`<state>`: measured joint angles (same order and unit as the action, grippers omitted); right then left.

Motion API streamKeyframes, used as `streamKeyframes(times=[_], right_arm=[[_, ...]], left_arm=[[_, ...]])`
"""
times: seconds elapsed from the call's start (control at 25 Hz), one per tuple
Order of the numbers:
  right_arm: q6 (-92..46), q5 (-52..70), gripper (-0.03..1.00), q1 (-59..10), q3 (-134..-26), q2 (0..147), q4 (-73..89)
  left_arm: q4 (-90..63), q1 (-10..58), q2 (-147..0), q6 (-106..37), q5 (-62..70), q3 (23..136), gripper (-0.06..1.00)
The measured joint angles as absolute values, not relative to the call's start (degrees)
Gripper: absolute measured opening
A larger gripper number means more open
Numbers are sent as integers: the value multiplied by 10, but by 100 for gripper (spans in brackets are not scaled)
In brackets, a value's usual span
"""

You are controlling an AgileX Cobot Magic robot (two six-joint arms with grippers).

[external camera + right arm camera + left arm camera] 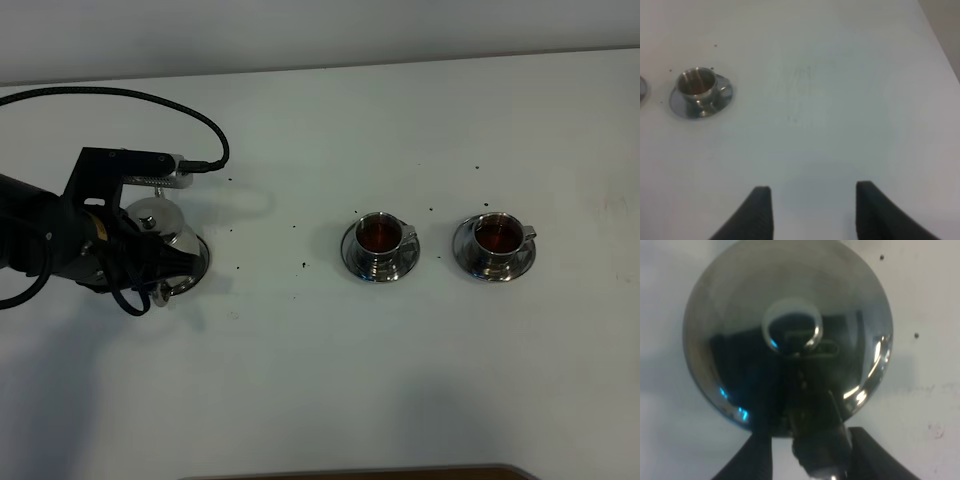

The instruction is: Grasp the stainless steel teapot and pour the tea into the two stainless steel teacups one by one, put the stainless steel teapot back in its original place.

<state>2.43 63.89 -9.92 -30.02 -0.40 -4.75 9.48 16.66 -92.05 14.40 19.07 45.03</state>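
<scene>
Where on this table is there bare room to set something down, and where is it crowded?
Bare patches: the wide stretch between the teapot and the nearer teacup, the whole front of the table, and the back strip behind both cups. Crowded: the left side, where the left gripper and arm surround the teapot, and the narrow gap before the far teacup.
</scene>
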Motion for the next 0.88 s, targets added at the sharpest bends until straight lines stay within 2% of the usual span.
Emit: streamKeyframes(times=[0.4,0.88], right_arm=[[24,639,39,-99,-300,-4,-48],[24,639,39,-99,-300,-4,-48]], left_arm=[[78,167,-879,144,239,450,41],[50,167,-734,115,520,450,41]])
